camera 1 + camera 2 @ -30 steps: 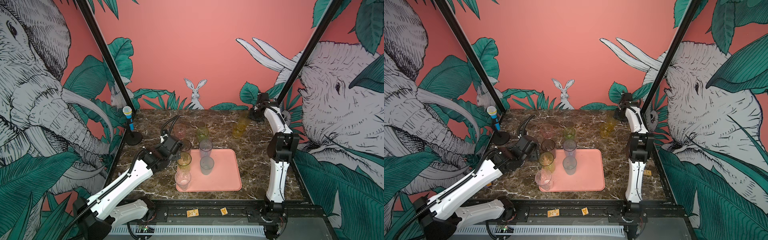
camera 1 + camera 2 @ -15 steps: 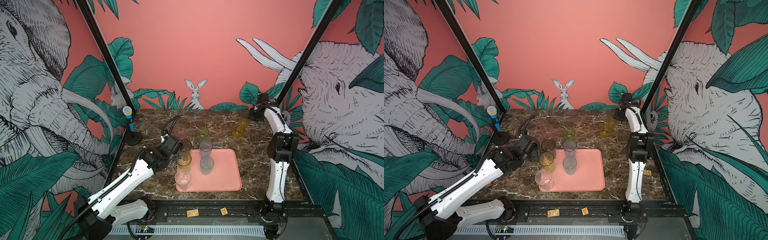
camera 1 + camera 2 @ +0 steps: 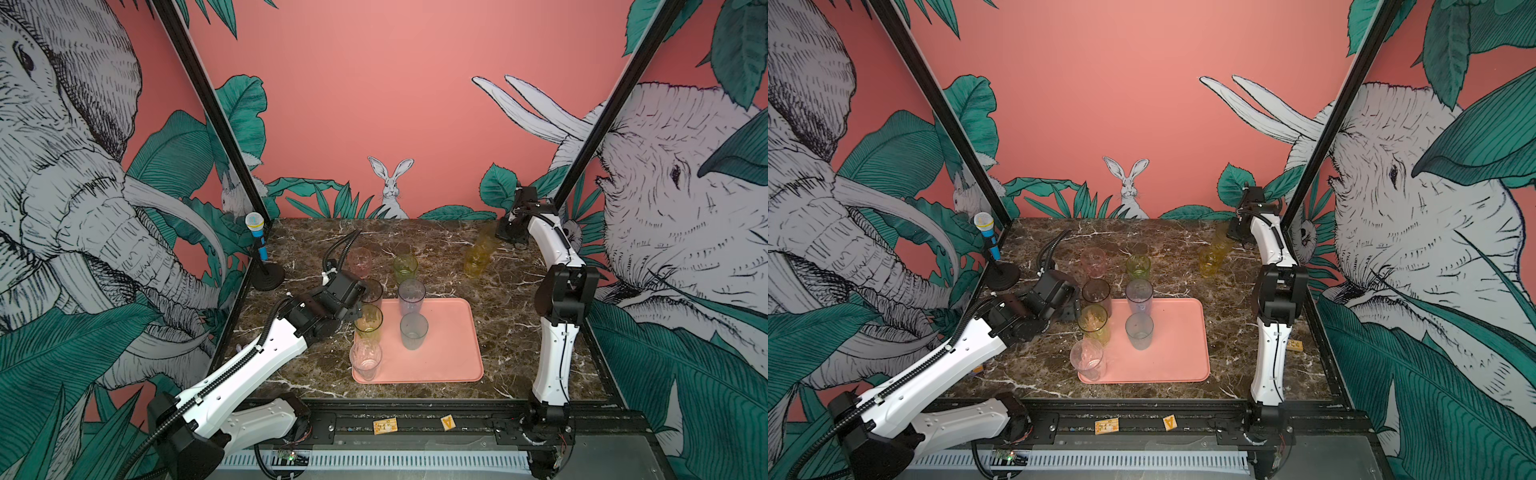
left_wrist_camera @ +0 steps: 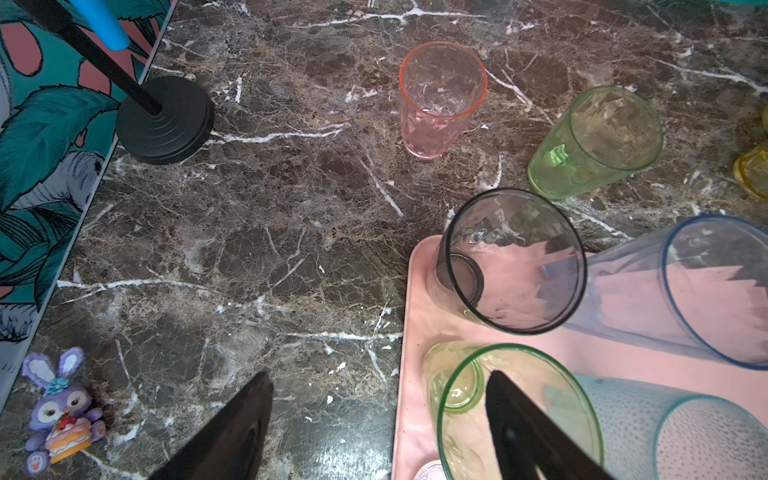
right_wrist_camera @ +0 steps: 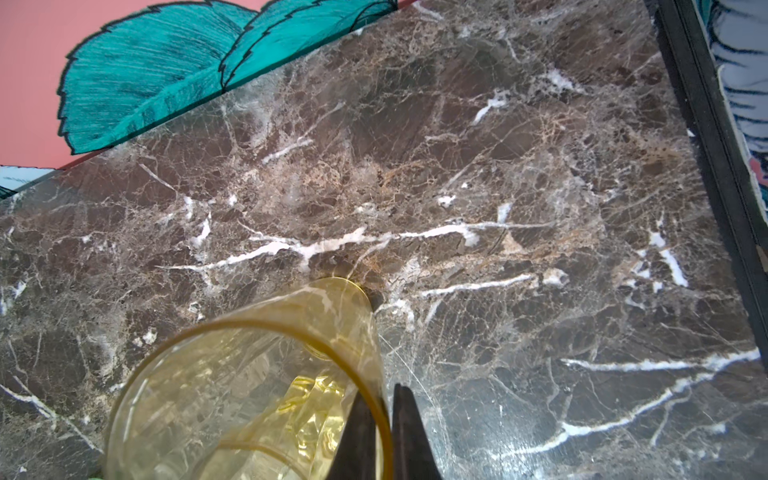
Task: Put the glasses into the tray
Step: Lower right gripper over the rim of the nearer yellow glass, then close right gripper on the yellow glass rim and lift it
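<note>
Right gripper (image 5: 380,399): its jaws have come together within the last second and now pinch the rim wall of the tall amber tumbler (image 5: 249,374), one finger inside and one outside. The tumbler sits at the far right of the dark marble-patterned tabletop (image 3: 519,332), well apart from the salmon-pink tray (image 3: 449,353). It is much where it was a second ago and seems to lean slightly. Judgement: the grasp is made and the carry to the tray is next. A pinch on a thin, smooth wall may let the tumbler swing.

Left gripper (image 4: 376,378): unchanged, jaws wide apart and empty, beside the tall yellow-green tumbler (image 3: 368,322) at the tray's left edge.

On the tray are five tumblers: smoky grey (image 3: 1096,293), yellow-green, clear (image 3: 365,359), lilac-blue (image 3: 411,295) and teal-grey (image 3: 413,330). Off it are the pink tumbler (image 3: 359,261), the green tumbler (image 3: 405,268), the tall amber one and a short amber tumbler (image 3: 473,266) just beside it.

Materials: all the tumblers are translucent, round and tapered. The pink and short amber ones are faceted, and the teal-grey one is stippled. The tray is matte and flat, with rounded corners and a low rim.
</note>
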Controlling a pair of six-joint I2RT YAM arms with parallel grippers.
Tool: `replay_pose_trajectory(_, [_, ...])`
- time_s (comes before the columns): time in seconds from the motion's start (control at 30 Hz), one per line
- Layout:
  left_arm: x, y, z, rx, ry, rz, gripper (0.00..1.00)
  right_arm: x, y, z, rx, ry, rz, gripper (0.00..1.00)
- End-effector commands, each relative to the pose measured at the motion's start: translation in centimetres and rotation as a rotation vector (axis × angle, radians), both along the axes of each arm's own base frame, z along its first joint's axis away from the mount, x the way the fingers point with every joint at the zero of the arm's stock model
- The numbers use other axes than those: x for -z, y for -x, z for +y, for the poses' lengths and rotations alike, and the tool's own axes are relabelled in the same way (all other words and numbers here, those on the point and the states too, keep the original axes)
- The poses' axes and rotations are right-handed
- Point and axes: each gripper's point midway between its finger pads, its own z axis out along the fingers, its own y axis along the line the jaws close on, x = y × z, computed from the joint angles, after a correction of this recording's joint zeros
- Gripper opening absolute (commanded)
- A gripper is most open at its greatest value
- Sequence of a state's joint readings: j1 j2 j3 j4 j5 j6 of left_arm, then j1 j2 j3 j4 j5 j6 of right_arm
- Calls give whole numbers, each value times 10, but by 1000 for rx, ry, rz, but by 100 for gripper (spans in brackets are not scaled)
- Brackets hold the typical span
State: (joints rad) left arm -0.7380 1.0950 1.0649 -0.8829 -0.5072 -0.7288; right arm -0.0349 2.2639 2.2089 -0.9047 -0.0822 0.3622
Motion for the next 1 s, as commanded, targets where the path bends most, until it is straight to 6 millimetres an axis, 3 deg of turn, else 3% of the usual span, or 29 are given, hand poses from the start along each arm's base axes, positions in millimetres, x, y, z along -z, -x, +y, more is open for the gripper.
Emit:
replay_pose_trajectory(0.0, [-16, 0, 1, -5, 42, -41, 82, -50, 13, -6, 7, 25, -72, 0])
replay_pose_trajectory(0.47, [-18, 11, -3, 39, 90, -20, 82, -126, 62, -8, 12, 48, -152, 0])
replay_pose_trajectory(0.97, [-23, 16, -7, 57, 133, -15, 82, -169, 151, 0, -14, 36, -171, 0])
